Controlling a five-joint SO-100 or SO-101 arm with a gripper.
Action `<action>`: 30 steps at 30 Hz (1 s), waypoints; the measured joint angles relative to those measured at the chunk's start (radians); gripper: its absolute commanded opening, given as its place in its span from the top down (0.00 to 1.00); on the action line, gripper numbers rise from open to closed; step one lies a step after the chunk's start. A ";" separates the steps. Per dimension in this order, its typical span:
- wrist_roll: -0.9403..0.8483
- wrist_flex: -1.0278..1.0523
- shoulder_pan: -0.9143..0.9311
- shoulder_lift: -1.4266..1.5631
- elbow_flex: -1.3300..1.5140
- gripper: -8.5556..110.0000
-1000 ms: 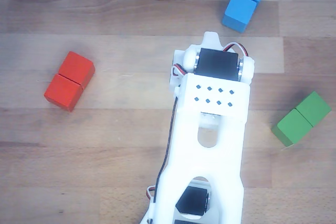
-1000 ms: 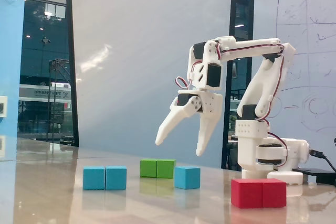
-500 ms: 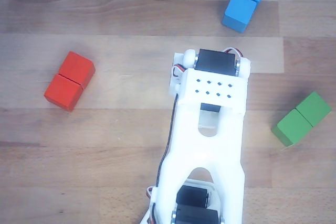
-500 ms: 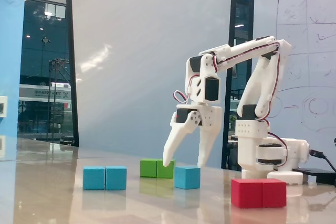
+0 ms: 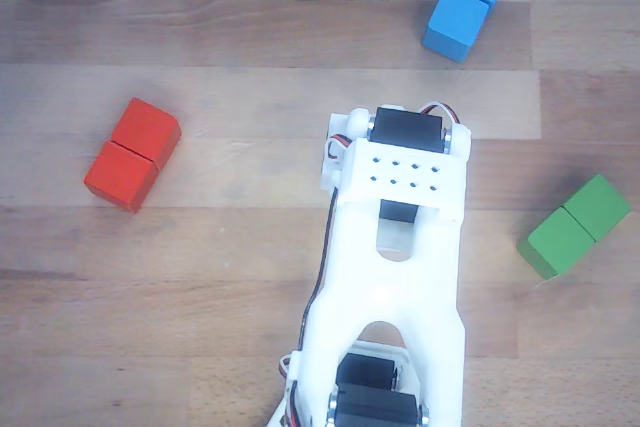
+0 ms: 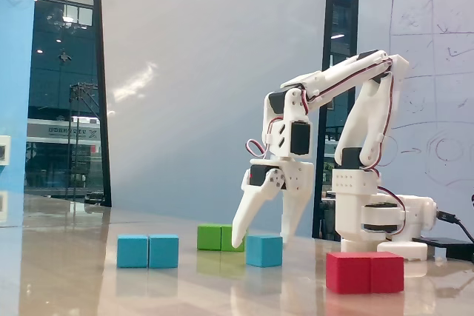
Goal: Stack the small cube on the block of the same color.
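Note:
In the fixed view my gripper [image 6: 263,239] is open and points down. One finger [image 6: 243,227] comes down at the left side of the small blue cube [image 6: 264,251] and the other at its right; I cannot tell whether they touch it. The cube rests on the table. The blue two-cube block [image 6: 148,251] lies apart to the left; in the other view it lies [image 5: 465,2] at the top right. In the other view the arm [image 5: 400,247] hides the cube and the fingers.
A red oblong block [image 5: 132,154] lies at the left in the other view and at the front right in the fixed view [image 6: 365,271]. A green oblong block [image 5: 575,225] lies at the right, behind the gripper in the fixed view [image 6: 213,237]. The arm's base [image 6: 374,212] stands at the right.

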 measured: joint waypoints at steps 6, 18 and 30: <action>-0.009 -0.025 0.000 0.000 0.011 0.83; -0.009 -0.026 0.000 0.000 0.012 0.79; -0.089 0.156 0.008 -0.002 -0.376 0.79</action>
